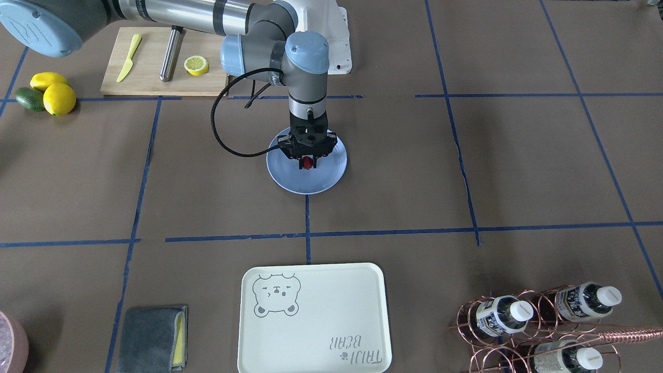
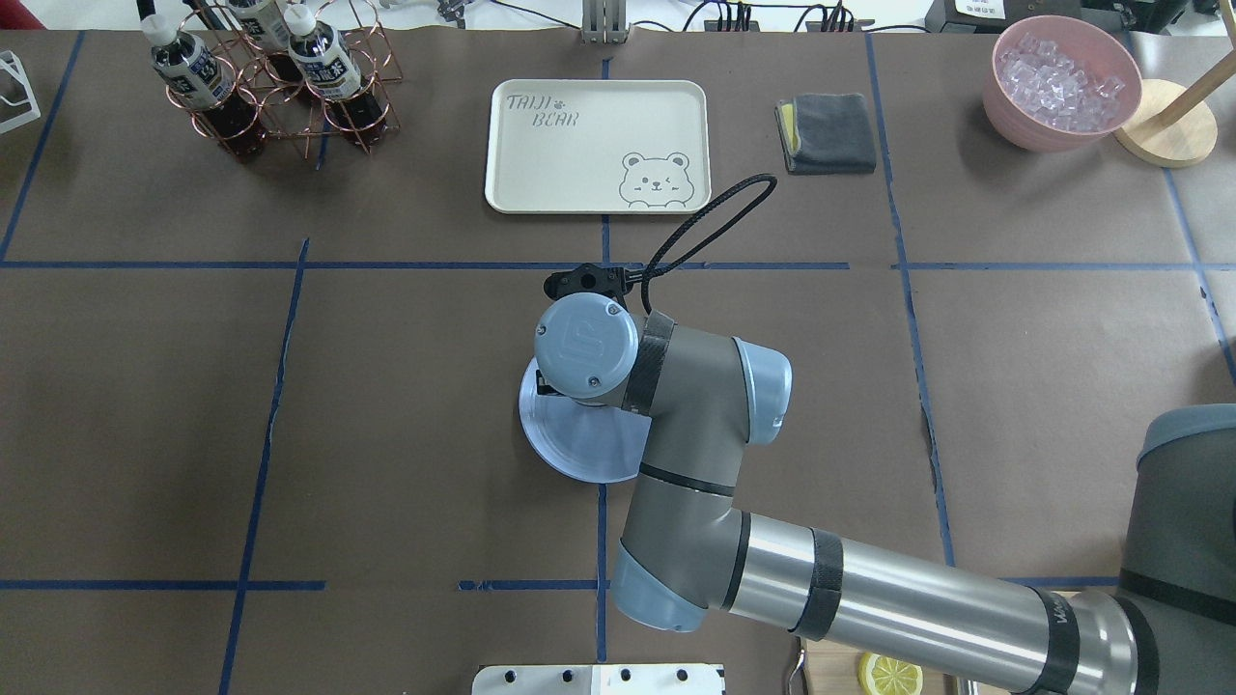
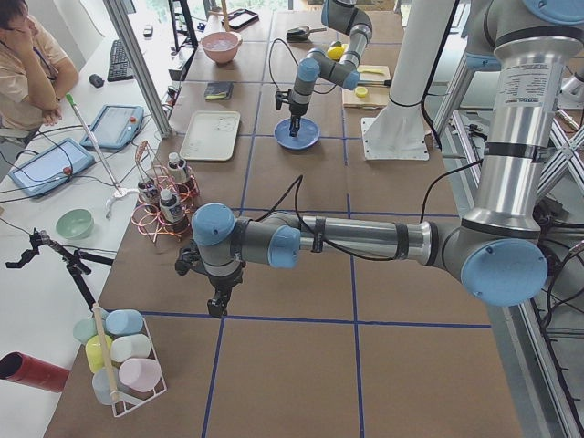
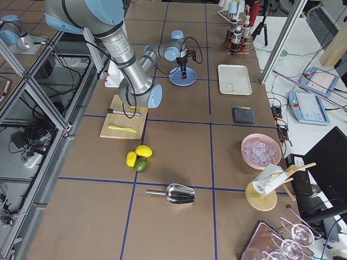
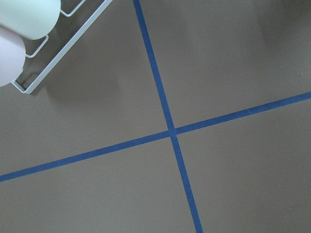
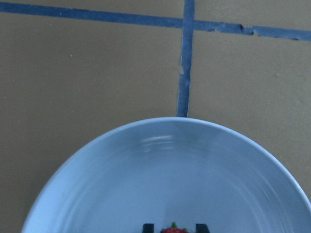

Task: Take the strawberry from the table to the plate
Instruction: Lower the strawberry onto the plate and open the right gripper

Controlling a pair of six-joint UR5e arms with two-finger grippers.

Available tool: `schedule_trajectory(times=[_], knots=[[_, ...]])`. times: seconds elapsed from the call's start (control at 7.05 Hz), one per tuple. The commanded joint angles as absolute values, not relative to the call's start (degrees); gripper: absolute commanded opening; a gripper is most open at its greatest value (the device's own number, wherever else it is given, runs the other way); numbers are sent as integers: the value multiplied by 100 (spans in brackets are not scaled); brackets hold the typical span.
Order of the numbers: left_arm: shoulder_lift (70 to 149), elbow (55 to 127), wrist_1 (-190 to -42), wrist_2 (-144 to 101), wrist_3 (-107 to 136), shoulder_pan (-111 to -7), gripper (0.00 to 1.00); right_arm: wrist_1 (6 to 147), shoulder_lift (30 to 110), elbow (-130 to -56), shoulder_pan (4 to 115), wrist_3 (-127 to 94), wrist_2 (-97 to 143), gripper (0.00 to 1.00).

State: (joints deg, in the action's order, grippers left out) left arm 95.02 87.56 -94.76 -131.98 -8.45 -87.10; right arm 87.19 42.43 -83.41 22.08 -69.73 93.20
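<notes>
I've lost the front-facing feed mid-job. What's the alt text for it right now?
The right gripper points down over the light-blue plate at the view's centre, the strawberry between its fingers. A cream bear tray lies nearer the camera; lemons and a cutting board sit upper left.

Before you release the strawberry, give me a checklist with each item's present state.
1. The strawberry sits between the fingers of the right gripper: ok.
2. The right gripper is over the plate, inside its rim: ok.
3. No other thing lies on the plate where it shows: ok.
4. The strawberry is low enough to drop without bouncing out: cannot tell.
5. The left gripper is well away from the plate, far along the table: ok.
</notes>
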Motion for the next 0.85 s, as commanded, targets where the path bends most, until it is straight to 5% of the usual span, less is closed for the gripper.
schedule_trajectory(times=[0.0, 0.71], knots=[[9492, 8754, -9483, -13201, -844, -8710, 100, 8701, 4245, -8341, 2189, -6917, 9334, 99], [9475, 8850, -9466, -13192, -879, -8675, 100, 8649, 4936, -8639, 4309, -4721, 11137, 100]])
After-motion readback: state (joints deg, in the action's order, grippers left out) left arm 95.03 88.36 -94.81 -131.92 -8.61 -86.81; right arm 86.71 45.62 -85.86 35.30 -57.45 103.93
